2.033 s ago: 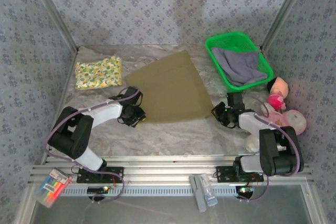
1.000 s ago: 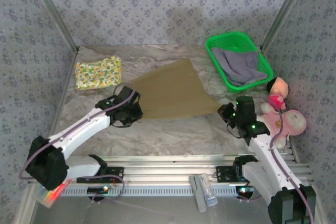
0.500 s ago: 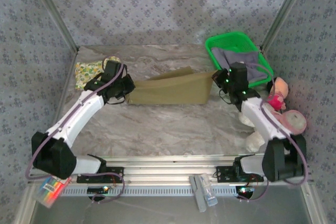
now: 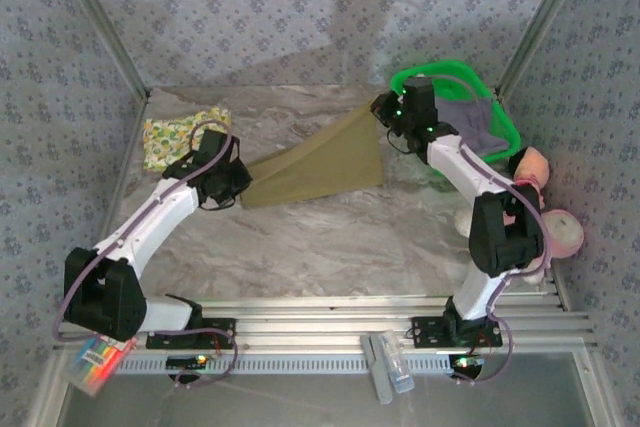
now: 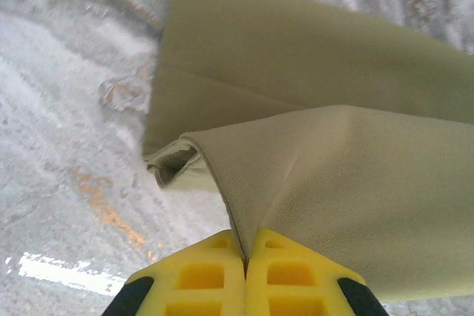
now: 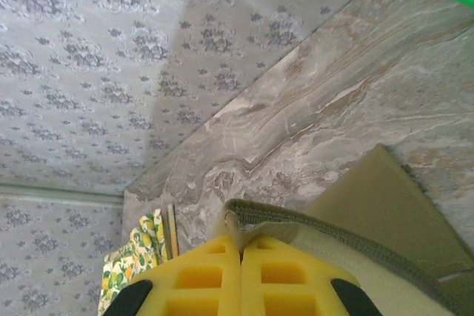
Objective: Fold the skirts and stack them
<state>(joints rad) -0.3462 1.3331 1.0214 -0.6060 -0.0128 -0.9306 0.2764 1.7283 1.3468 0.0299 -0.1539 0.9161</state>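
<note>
Grey-marbled desk (image 4: 330, 247) lies bare across its whole near strip, from the aluminium rail up to the lower edge of the olive-khaki skirt (image 4: 320, 169), giving the widest open room. A pack of coloured pens (image 4: 97, 360) sits below the near-left corner, off the desk.

The left gripper (image 4: 237, 190) is closed on the skirt's near-left corner. In the left wrist view its yellow pads (image 5: 200, 279) meet on a raised top layer, with a lower layer flat on the desk behind it. The cloth runs taut and narrowing up to the right gripper (image 4: 384, 113), which is pinched shut on the far-right corner. The right wrist view shows the stitched hem between the pads (image 6: 196, 271).

At the right edge two pink plush toys (image 4: 548, 222) crowd against the right arm's elbow.

Further back, a folded fruit-print skirt (image 4: 186, 138) lies near the left edge, just beyond the left arm's wrist. A bare band of desk separates it from the green plastic basket (image 4: 440, 71) in the far-right corner. The basket holds a grey-lavender skirt (image 4: 482, 125), and the right arm crosses its near-left rim.

Count: three skirts, one basket, two toys, two grippers
</note>
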